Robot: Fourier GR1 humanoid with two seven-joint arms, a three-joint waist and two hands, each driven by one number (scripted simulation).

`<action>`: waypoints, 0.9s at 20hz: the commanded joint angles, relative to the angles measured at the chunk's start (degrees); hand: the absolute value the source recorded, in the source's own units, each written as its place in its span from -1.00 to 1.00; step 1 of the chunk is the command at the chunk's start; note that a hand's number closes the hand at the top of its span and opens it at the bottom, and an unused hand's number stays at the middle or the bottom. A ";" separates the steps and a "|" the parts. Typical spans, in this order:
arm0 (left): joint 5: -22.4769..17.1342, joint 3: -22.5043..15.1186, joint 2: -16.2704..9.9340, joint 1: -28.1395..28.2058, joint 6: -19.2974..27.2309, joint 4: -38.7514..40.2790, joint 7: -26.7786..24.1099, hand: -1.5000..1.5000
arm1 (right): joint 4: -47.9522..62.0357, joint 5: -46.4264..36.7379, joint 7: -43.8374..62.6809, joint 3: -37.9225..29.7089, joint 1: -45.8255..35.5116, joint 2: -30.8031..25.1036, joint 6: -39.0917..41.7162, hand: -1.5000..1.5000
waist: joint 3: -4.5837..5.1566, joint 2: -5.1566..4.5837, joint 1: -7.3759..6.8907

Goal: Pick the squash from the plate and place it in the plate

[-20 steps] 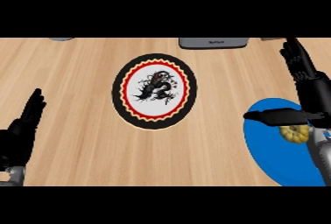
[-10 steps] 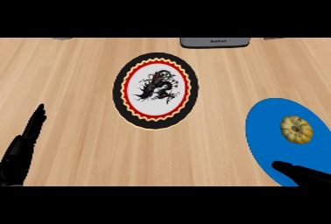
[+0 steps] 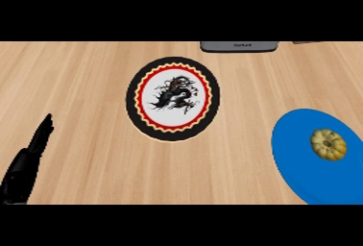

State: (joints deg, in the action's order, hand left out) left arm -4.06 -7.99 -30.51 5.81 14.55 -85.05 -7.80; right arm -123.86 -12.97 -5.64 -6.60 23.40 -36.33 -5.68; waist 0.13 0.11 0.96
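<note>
Yellow ribbed squash point(image 3: 329, 144) sat on the blue plate point(image 3: 297, 158) at three o'clock; I judged it light, rigid, best grasped across its rim. Left hand point(image 3: 25, 166) rested at eight o'clock, fingers straight and together; right hand unseen.

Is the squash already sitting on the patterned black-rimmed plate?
No, the squash lies on the blue plate at the right, while the patterned plate holds nothing.

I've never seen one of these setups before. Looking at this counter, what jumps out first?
The eye goes first to the black-rimmed plate in the middle of the wooden counter, with its red scalloped ring and dark dragon-like figure on white. Next comes the bright blue plate at the right edge, with a small yellow squash lying on it. At the lower left, the robot's black left hand shows with straight fingers, touching nothing.
</note>
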 commanded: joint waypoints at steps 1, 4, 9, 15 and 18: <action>-0.59 1.25 -0.84 -0.47 -1.90 0.12 -0.41 0.00 | -3.67 -6.24 11.26 -0.36 1.97 -3.54 2.76 -1.00 | -0.01 -0.10 -0.72; 1.29 0.25 0.54 -1.36 -0.87 0.20 0.13 0.00 | -3.72 -6.33 20.69 -1.71 -3.27 -7.04 7.47 -1.00 | -0.04 -0.22 -1.38; 2.81 -0.36 2.12 -1.39 -0.82 -0.18 0.10 0.00 | -2.09 -6.02 31.89 1.97 -10.34 -9.66 15.71 -1.00 | -0.06 -0.24 -1.67; 2.04 2.13 1.96 -0.72 -2.93 -0.84 0.64 0.00 | 9.06 -10.22 31.77 6.13 -16.93 -9.15 20.90 -1.00 | -0.13 -0.21 -1.65; 2.73 2.16 2.83 -2.12 -3.19 2.41 -0.67 0.00 | 13.59 -12.64 33.37 8.59 -21.11 -11.26 24.80 -1.00 | -0.11 -0.34 -1.84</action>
State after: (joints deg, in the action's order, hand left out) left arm -1.65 -6.30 -28.45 4.60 12.09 -84.51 -7.82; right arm -116.25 -23.27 27.00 -0.06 6.77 -46.10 15.09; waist 0.03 -0.16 -0.78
